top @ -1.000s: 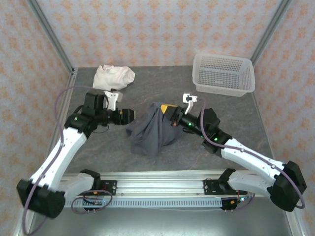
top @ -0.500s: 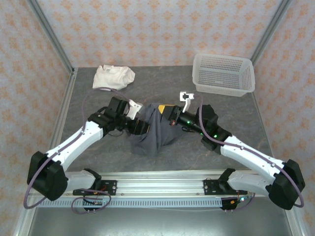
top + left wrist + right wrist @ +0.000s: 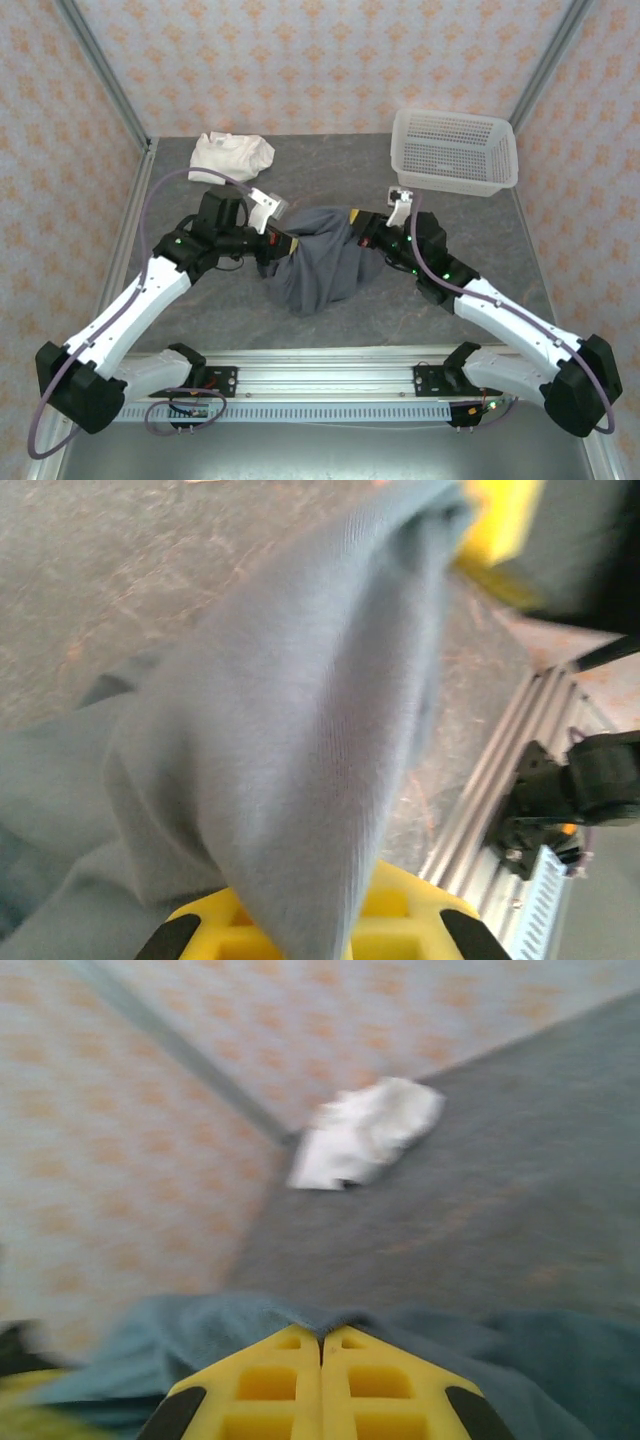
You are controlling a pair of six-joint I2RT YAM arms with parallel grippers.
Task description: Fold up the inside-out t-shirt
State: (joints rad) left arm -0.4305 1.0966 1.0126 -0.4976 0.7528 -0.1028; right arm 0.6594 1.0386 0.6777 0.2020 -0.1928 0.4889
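The left gripper [image 3: 283, 243] is pressed together on a fold of the inside-out t-shirt [image 3: 325, 262] — in the left wrist view, grey cloth runs up out of its yellow fingers [image 3: 400, 925]. The right gripper [image 3: 362, 228] pinches the opposite edge, its fingers [image 3: 425, 1378] closed tight with fabric at their tips. Between them the shirt hangs bunched, its lower part resting mid-table [image 3: 480, 250]. Well behind lie a cream-white garment [image 3: 232, 155], far left — and a white basket [image 3: 455, 150], far right.
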